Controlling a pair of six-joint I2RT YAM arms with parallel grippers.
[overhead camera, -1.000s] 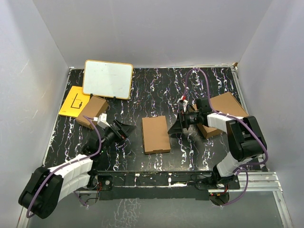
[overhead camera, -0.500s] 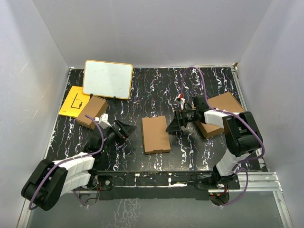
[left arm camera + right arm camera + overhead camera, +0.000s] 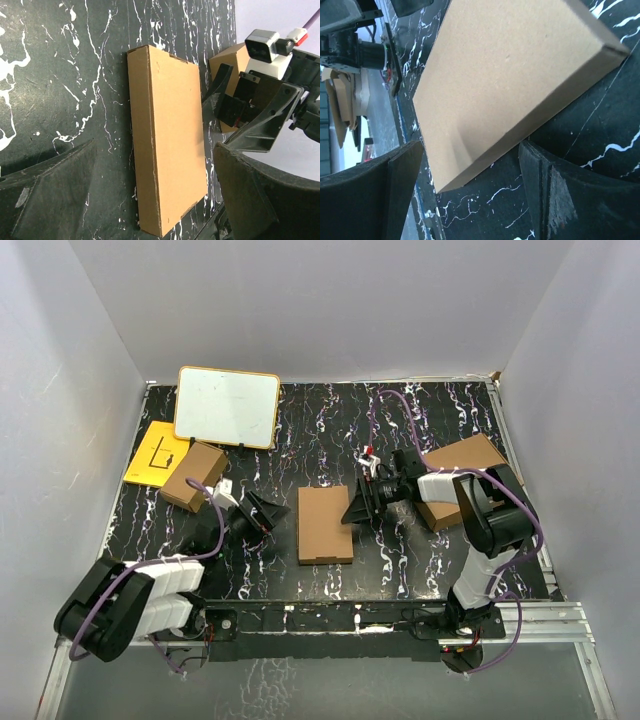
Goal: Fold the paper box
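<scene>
The paper box [image 3: 325,524] lies shut and flat in the middle of the black marbled table, a thin brown cardboard slab. My left gripper [image 3: 278,512] stands open just left of it, its jaws aimed at the box's long left side [image 3: 170,135] with a small gap between. My right gripper [image 3: 350,512] is open at the box's right edge. In the right wrist view the box's side wall and near corner [image 3: 510,75] sit between the two black fingers [image 3: 555,190], one of them pressing on it. The left wrist view shows the right gripper [image 3: 240,110] beyond the box.
A larger brown box [image 3: 465,475] lies under the right arm at the right. A small chunky brown box [image 3: 193,476], a yellow sheet [image 3: 155,452] and a whiteboard [image 3: 227,406] sit at the back left. White walls surround the table.
My right gripper has moved slightly left at the paper box's right edge. The left gripper has stayed about where it was, left of the box.
</scene>
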